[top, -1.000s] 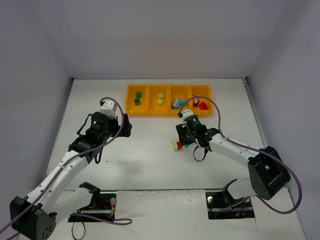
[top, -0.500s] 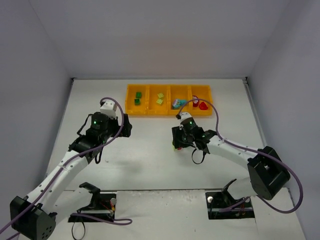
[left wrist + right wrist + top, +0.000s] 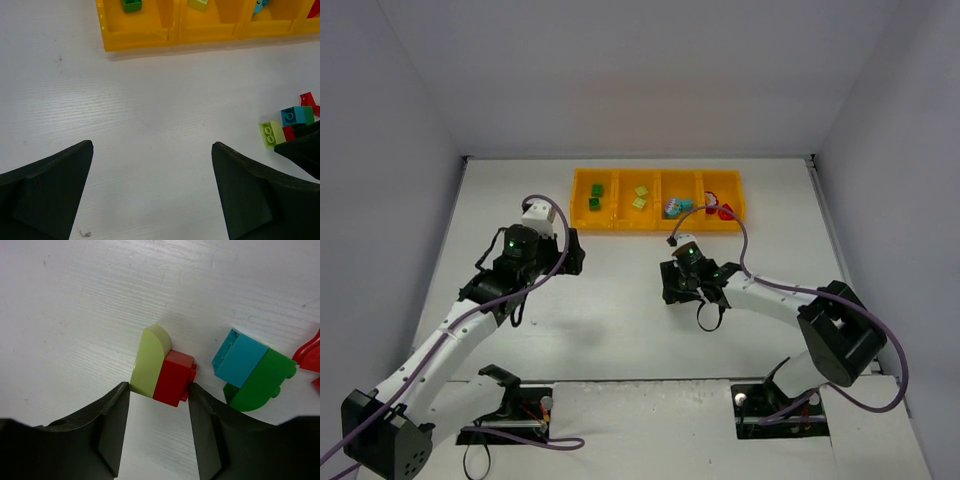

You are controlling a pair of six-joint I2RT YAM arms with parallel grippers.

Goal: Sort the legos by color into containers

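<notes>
My right gripper sits low on the table, its jaws touching both ends of a joined lime and red lego pair. A joined teal and green pair lies just right of it, with another red piece at the view's edge. In the top view the right gripper hides these legos. My left gripper is open and empty over bare table. The orange-yellow tray holds dark green, lime, teal and red legos, one colour per compartment.
The left wrist view shows the tray's near wall at the top and the loose lego cluster at the right, next to the right gripper's dark finger. White walls enclose the table on three sides.
My right gripper has moved left and down over the lime and red pair, which lay in plain sight beside it a second ago. The left arm has not moved.
</notes>
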